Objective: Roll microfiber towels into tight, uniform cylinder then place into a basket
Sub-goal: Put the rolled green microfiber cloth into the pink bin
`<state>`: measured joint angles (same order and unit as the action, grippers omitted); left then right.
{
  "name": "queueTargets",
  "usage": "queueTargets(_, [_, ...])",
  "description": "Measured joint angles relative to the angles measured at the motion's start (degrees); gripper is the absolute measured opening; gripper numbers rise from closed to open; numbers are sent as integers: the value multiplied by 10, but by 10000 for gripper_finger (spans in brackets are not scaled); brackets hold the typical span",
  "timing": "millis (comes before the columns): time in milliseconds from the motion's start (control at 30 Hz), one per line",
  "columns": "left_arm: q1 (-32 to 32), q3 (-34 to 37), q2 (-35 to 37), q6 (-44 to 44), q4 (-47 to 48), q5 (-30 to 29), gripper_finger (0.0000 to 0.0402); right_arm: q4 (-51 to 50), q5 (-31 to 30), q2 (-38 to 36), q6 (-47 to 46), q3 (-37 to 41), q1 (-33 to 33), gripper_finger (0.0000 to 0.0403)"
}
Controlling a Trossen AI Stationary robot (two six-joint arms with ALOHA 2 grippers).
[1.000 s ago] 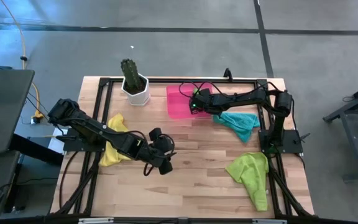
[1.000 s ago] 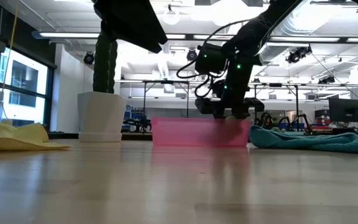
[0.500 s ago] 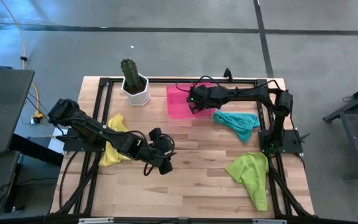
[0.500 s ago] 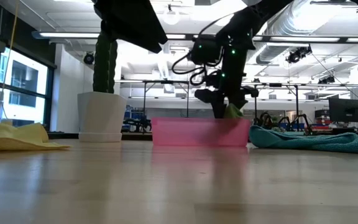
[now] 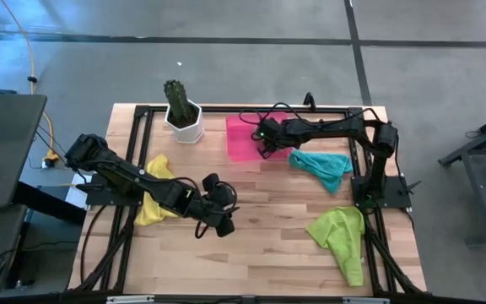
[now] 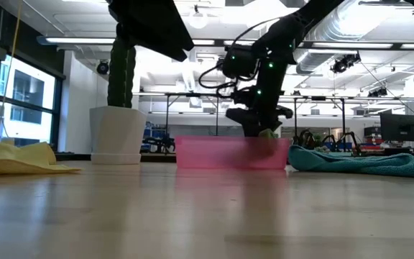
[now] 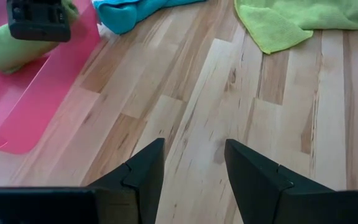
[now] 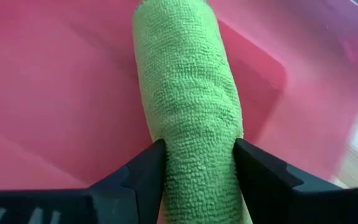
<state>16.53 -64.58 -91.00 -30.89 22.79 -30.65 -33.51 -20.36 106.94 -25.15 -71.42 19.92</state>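
Over the basket [image 5: 245, 140] at the table's far edge, the right gripper [image 5: 266, 143] reaches in with a rolled green towel [image 8: 191, 118] between its fingers [image 8: 140, 177]. The right wrist view shows the roll as a tight cylinder lying against the pink floor, both dark fingers pressed to its sides, so the claw is pinching it. In the left wrist view the same roll [image 7: 14, 48] shows inside the basket [image 7: 36, 93], partly under the right gripper's dark body [image 7: 37, 20]. From the low view, the gripper [image 6: 261, 128] hangs just above the basket wall [image 6: 228, 152], a bit of green visible at its tip.

The left gripper [image 5: 218, 221] hovers over bare wood near the table's middle, well apart from the basket; its fingers [image 7: 143, 171] stand spread with nothing between them.

The teal towel [image 5: 323, 165] lies crumpled just beside the basket, on the right arm's side. A loose green towel [image 5: 342, 236] lies nearer the front edge on that same side. The yellow towel [image 5: 154, 198] lies crumpled under the left arm. A white pot with a cactus [image 5: 181, 114] stands near the basket at the far edge.
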Motion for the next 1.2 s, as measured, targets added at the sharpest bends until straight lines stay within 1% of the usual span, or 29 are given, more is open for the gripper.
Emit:
queueTargets(100, [0,0,0,0,0,0,158,30,16,0,31,0,0,177])
queueTargets(333, [2,0,0,0,0,0,158,52,20,0,21,0,0,177])
queueTargets(400, [2,0,0,0,0,0,158,51,19,0,38,0,0,177])
queueTargets(467, [2,0,0,1,0,0,158,51,18,0,88,0,0,177])
queueTargets(567, [2,0,0,4,0,0,158,51,2,0,193,0,1,177])
queueTargets(600, [2,0,0,4,1,0,158,51,-3,0,209,0,1,177])
queueTargets(733, [2,0,0,4,1,0,158,46,-1,0,185,0,7,177])
queueTargets(800, [2,0,0,4,1,0,158,38,-3,0,194,0,9,177])
queueTargets(867, [2,0,0,4,1,0,158,40,-16,0,245,0,9,177])
queueTargets(967, [2,0,0,4,1,0,158,49,-27,0,350,0,10,177])
queueTargets(1000, [2,0,0,4,1,0,158,53,-21,0,385,0,11,177])
queueTargets(1100, [2,0,0,-2,1,0,158,65,21,0,477,0,18,177])
queueTargets(1167, [2,0,0,-3,1,0,158,83,44,0,510,0,25,177])
queueTargets(1200, [2,0,0,-3,1,0,158,93,46,0,516,0,29,177])
